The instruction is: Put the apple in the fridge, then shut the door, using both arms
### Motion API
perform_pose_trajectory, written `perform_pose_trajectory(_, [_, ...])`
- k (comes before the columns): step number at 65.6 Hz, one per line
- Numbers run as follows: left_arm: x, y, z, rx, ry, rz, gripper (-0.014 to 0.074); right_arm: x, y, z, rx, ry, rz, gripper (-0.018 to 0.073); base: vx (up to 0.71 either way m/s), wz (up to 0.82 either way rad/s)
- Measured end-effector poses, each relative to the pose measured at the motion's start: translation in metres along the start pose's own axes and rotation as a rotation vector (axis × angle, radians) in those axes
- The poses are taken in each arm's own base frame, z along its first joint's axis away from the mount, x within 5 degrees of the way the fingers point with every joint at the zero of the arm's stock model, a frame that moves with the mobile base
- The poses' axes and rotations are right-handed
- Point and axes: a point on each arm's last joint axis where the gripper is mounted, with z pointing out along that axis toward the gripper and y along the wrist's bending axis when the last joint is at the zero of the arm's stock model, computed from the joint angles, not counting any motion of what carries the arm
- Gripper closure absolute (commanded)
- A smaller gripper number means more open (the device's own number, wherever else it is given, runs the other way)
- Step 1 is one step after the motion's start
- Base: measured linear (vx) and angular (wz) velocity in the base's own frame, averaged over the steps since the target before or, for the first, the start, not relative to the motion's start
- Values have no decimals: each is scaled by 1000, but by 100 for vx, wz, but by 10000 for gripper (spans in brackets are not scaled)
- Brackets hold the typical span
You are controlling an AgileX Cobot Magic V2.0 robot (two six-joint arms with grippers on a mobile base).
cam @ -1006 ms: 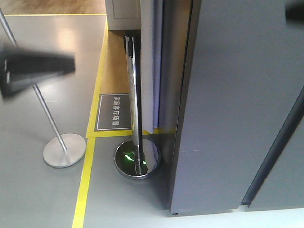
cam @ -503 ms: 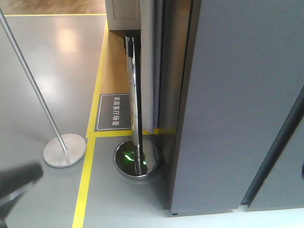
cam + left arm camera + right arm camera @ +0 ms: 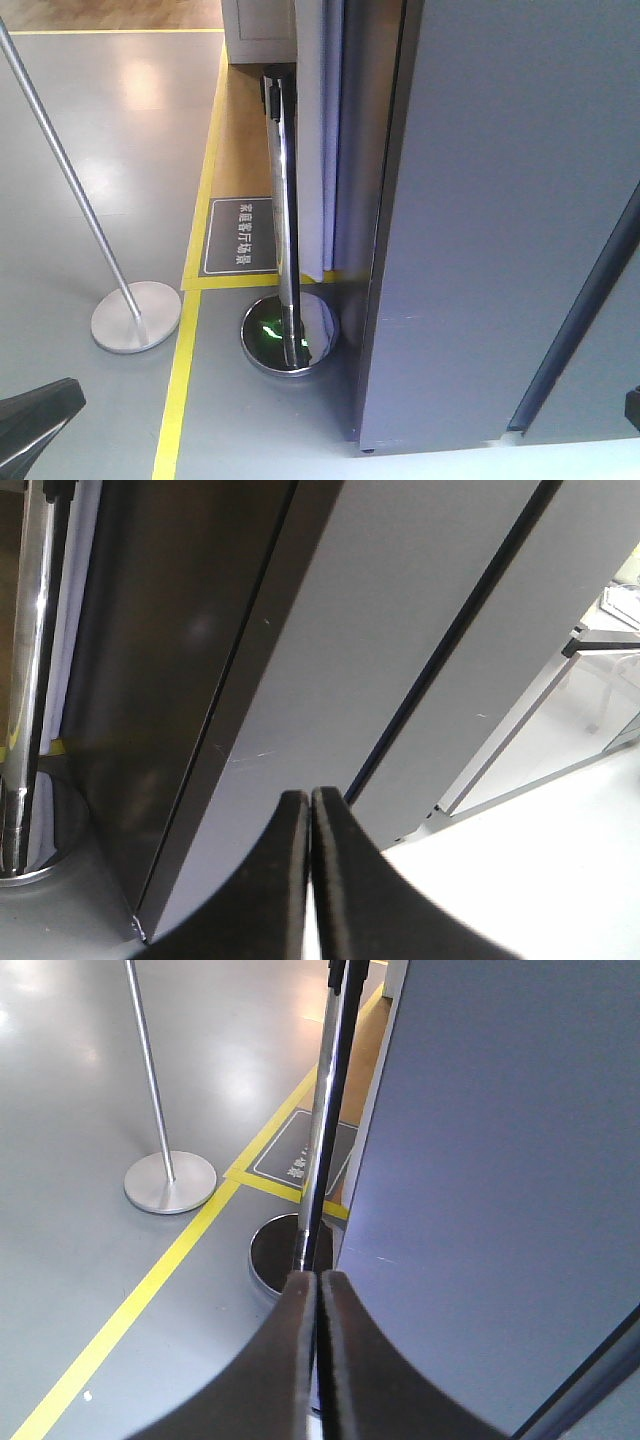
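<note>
The fridge (image 3: 365, 150) stands on the right, dark grey on its side. Its door (image 3: 500, 200) is a smooth grey face that lies flush against the body, with no white interior showing. The door also shows in the left wrist view (image 3: 330, 660) and the right wrist view (image 3: 500, 1140). The apple is out of view. My left gripper (image 3: 309, 802) is shut and empty, low and well to the left of the door. My right gripper (image 3: 320, 1282) is shut and empty, at the lower right edge of the front view. Part of my left arm (image 3: 35, 420) shows at the bottom left.
A shiny metal pole (image 3: 285, 200) on a round base (image 3: 290, 335) stands right by the fridge's left side. A second pole base (image 3: 135, 315) is further left. Yellow floor tape (image 3: 178, 390) and a dark floor sign (image 3: 240, 235) lie nearby. A pale cabinet (image 3: 600, 680) is at the back, left of the fridge.
My left arm has dropped from mid-left of the front view to the bottom left corner. The right arm's dark tip has moved from the top right to the lower right edge.
</note>
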Motion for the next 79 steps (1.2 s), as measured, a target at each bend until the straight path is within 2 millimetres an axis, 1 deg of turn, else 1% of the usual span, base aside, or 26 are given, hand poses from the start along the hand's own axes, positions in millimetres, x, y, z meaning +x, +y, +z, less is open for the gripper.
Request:
perform_pose_trajectory(38, [-1, -1, 0, 6, -9, -18, 605, 0, 0, 0, -1, 1, 0, 562, 0, 0])
perform_pose_trajectory(45, [-6, -3, 0, 42, -65, -125, 605, 0, 0, 0, -1, 1, 0, 562, 0, 0])
perform_pose_trajectory(56, [-22, -6, -3, 116, -232, -429, 605, 0, 0, 0, -2, 2, 0, 562, 0, 0])
perform_pose_trajectory(60, [-27, -5, -4, 130, -277, -514, 605, 0, 0, 0, -2, 2, 0, 562, 0, 0])
perform_pose_trajectory(64, [-29, -4, -5, 131, -306, -560, 605, 0, 0, 0, -2, 2, 0, 562, 0, 0])
perform_pose_trajectory(69, [-28, -2, -5, 116, -315, -508, 605, 0, 0, 0, -2, 2, 0, 562, 0, 0])
perform_pose_trajectory(79, [-11, 8, -2, 40, -321, -219, 605, 0, 0, 0, -3, 3, 0, 562, 0, 0])
